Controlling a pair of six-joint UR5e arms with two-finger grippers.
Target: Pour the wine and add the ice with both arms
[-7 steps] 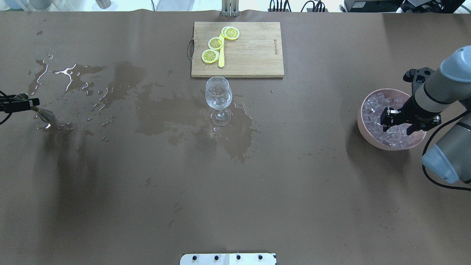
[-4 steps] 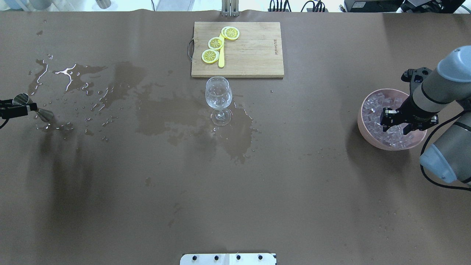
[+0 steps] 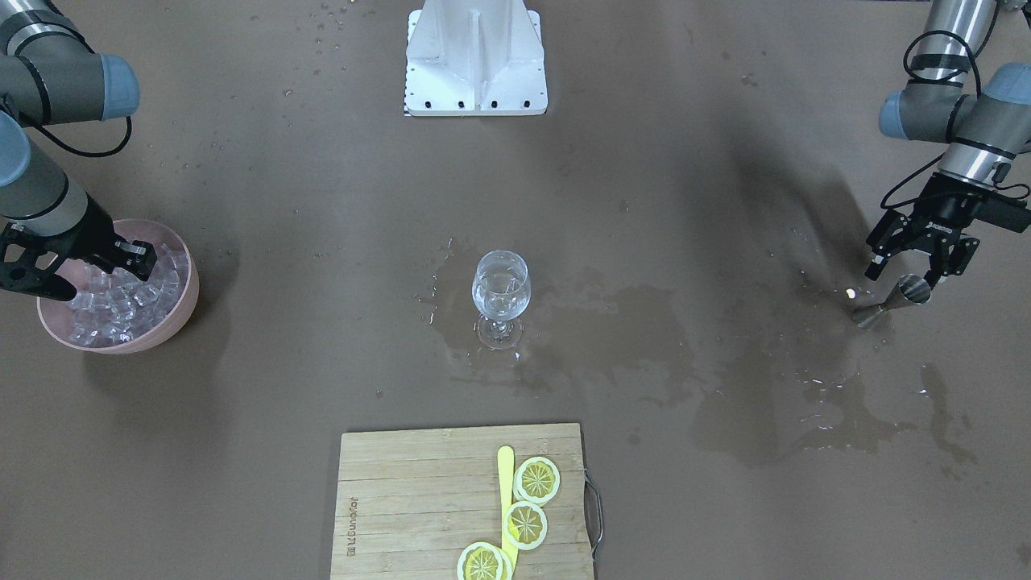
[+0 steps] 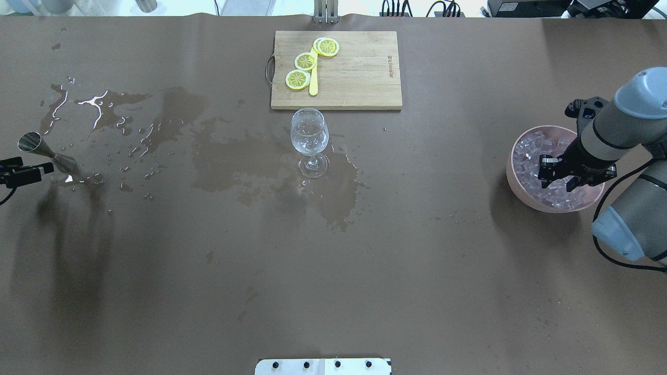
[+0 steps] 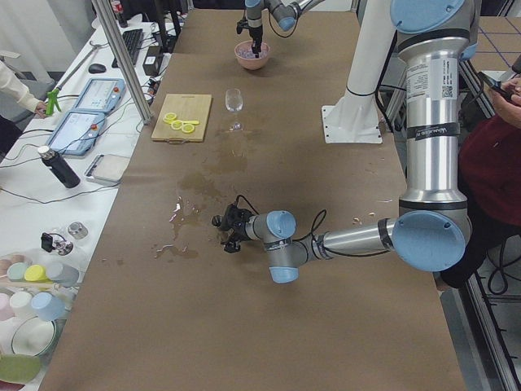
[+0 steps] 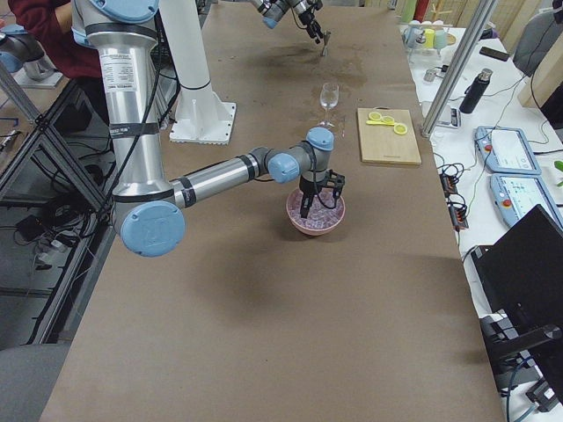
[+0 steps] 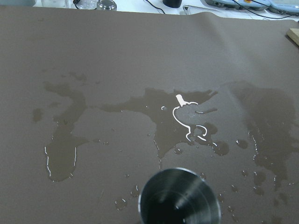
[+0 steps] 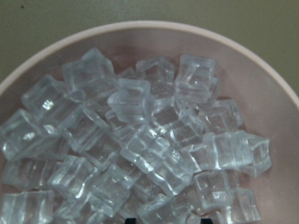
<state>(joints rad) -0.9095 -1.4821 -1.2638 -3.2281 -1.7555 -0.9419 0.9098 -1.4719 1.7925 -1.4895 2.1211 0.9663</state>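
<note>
Just beneath the right claw [image 4: 561,183], ice [image 4: 532,156] fills the pink bowl [image 4: 510,172]

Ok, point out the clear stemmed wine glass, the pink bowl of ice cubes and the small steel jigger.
clear stemmed wine glass [image 4: 309,133], overhead view, on its bowl.
pink bowl [image 4: 510,174], overhead view, on the wall facing the glass.
small steel jigger [image 4: 29,141], overhead view, on its upper cup.

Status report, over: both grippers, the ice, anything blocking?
Left gripper open, beside steel jigger. Right gripper open, down in bowl of ice. Wine glass holds no ice. Nothing blocking, only puddles.
</note>
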